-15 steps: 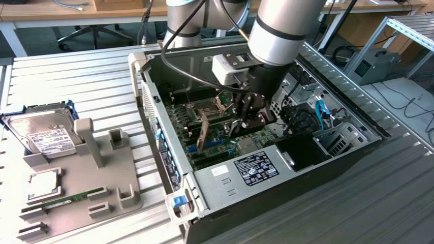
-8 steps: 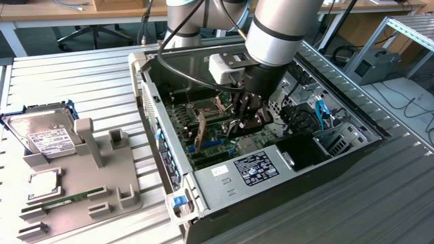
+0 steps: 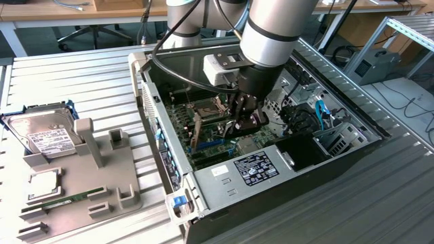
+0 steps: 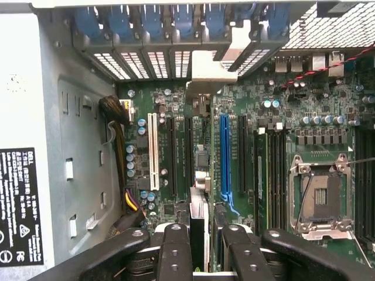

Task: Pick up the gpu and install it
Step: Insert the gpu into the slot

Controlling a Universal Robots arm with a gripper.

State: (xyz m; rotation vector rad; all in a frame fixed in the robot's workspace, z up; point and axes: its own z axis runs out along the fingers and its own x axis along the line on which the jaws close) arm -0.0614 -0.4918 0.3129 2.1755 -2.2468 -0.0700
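My gripper (image 3: pixel 243 121) hangs inside the open computer case (image 3: pixel 169 152), shut on the gpu (image 3: pixel 252 124), a thin green card held on edge just above the motherboard (image 3: pixel 203 137). In the wrist view the gpu (image 4: pixel 199 216) runs edge-on from between my fingers (image 4: pixel 174 252) to its pale metal bracket (image 4: pixel 212 67) at the case's rear slot openings. It sits over the expansion slots, between a black slot (image 4: pixel 176 158) and the blue slot (image 4: pixel 224 158). Whether its edge touches a slot I cannot tell.
An open CPU socket (image 4: pixel 321 196) lies beside the slots. The labelled power supply (image 3: pixel 254 168) and a drive cage (image 3: pixel 339 134) fill the case's near end. On the exterior view's left, a grey fixture (image 3: pixel 81 198) holds a hard drive (image 3: pixel 44 137), a CPU (image 3: pixel 44 184) and a memory stick (image 3: pixel 71 199).
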